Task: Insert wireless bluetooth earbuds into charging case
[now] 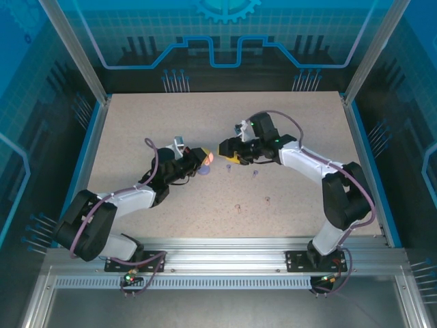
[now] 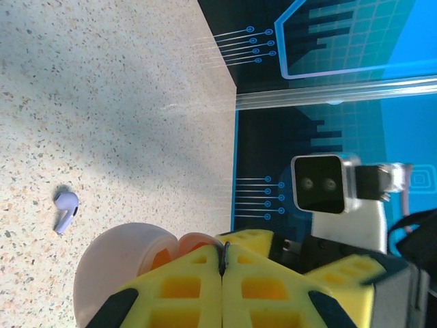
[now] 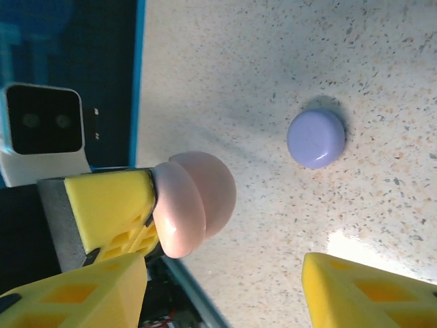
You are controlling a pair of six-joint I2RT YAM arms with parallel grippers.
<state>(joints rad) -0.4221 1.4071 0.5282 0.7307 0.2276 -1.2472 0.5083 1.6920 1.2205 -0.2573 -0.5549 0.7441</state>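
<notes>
The left gripper (image 1: 202,158) is clenched on the pink case (image 1: 209,157) and holds it off the table (image 1: 136,123), about mid-board. From the right wrist camera, its yellow fingers (image 3: 109,205) pinch one edge of that case. The two rounded halves sit slightly offset, with a seam between them. From the left wrist camera a bit of orange shows at the seam, but I cannot tell whether anything sits inside.

The right gripper (image 1: 227,149) faces it from just beside, jaws spread wide and holding nothing.

The purple case (image 3: 316,138) lies shut on the table, dome up, close under the held one, so its contents are hidden.

The earbuds lie loose on the table. One lavender earbud (image 2: 65,210) is near the pink case and the other lavender earbud (image 1: 255,173) lies under the right arm. One pink earbud (image 1: 238,207) and the other pink earbud (image 1: 267,200) lie nearer the arm bases, well apart from both cases
</notes>
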